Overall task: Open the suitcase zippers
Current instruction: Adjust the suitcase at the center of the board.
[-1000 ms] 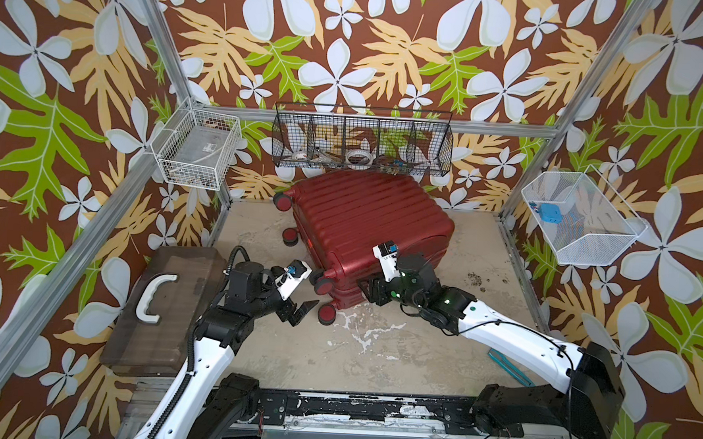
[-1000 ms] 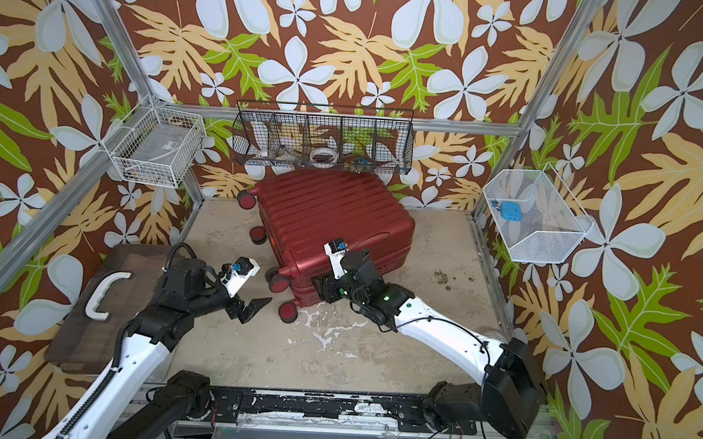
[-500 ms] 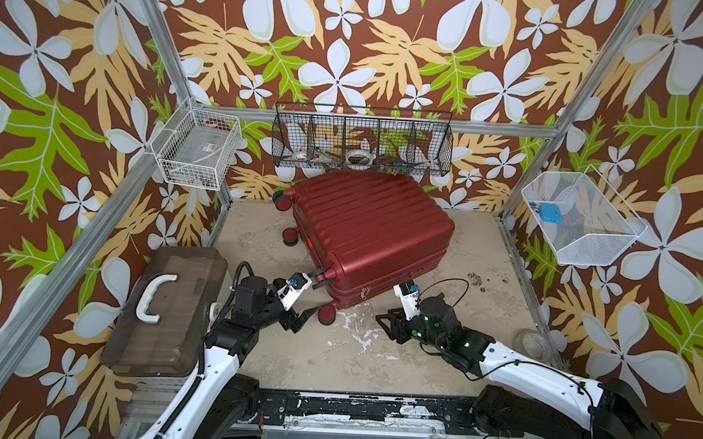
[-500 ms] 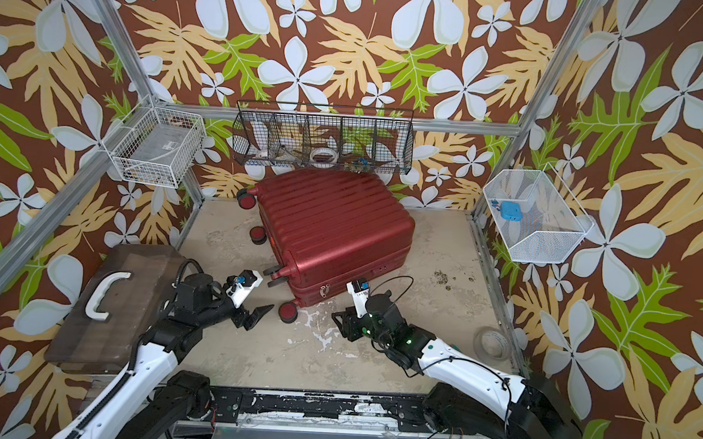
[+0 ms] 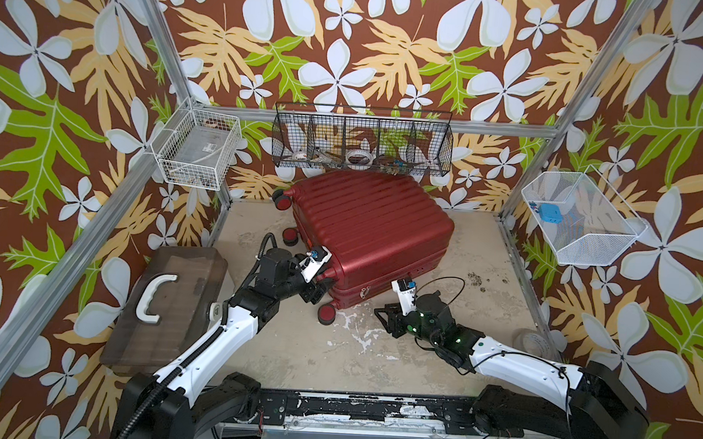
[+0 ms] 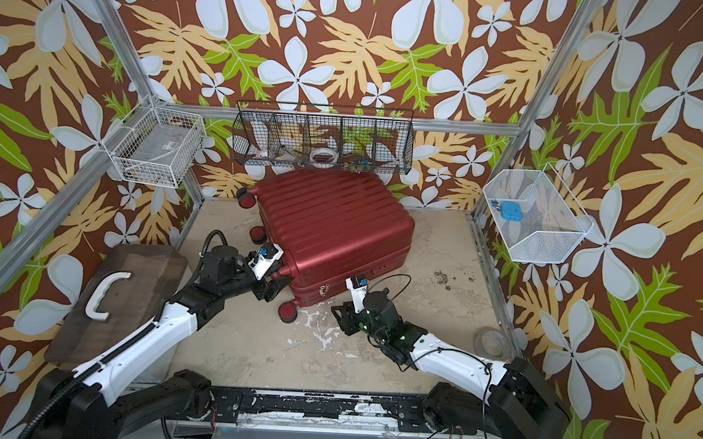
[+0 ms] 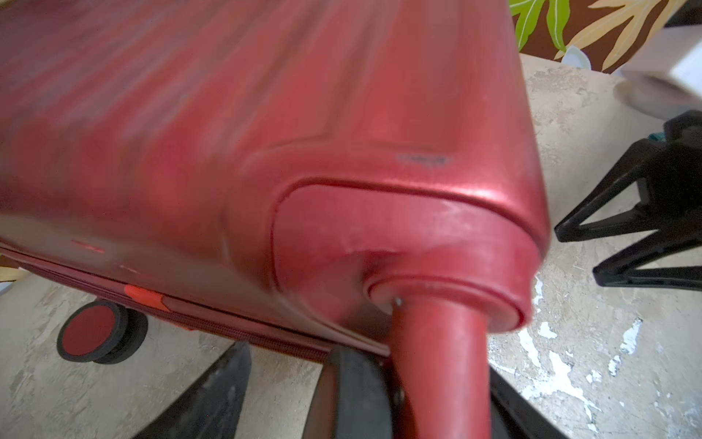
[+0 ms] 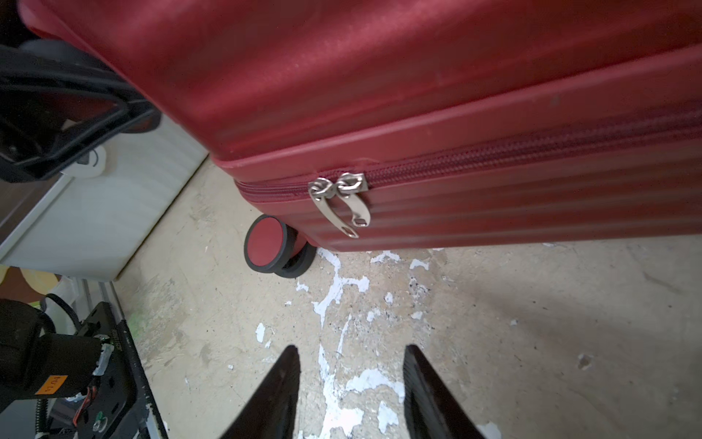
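The suitcase (image 5: 374,226) lies ribbed side up on the surface (image 5: 417,356). Its zippers (image 8: 494,159) are closed along the side seam, and two metal pull tabs (image 8: 342,201) hang together near the suitcase's low corner wheel (image 8: 266,243). The left tool (image 5: 320,289) stands wide open astride a wheel leg (image 7: 437,353) at the suitcase's corner, gripping nothing. The right tool (image 8: 350,351), part open and empty, hovers just short of the suitcase's pull tabs.
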Available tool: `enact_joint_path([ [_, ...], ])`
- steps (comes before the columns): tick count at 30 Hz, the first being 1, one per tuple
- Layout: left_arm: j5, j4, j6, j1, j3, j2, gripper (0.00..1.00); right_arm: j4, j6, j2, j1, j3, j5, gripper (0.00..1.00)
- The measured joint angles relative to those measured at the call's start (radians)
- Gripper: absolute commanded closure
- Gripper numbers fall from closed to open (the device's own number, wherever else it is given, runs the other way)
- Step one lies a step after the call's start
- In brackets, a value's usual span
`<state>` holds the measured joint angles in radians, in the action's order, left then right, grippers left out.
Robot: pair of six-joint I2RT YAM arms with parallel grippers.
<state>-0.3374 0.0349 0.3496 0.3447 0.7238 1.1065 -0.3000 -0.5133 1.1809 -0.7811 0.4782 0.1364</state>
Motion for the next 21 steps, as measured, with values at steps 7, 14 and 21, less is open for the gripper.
enact_joint_path([
  [7, 0.019, 0.01, -0.047, 0.013, 0.023, 0.002, 0.11, -0.028, -0.004, -0.035, 0.0, -0.009, 0.021, 0.54],
  [14, 0.101, 0.114, -0.021, 0.012, 0.044, -0.199, 0.0, 0.022, 0.085, -0.057, 0.051, 0.065, 0.02, 0.49],
  [21, 0.163, 0.229, 0.012, -0.033, -0.035, -0.307, 0.02, 0.158, 0.11, -0.135, 0.411, 0.208, 0.023, 0.3],
])
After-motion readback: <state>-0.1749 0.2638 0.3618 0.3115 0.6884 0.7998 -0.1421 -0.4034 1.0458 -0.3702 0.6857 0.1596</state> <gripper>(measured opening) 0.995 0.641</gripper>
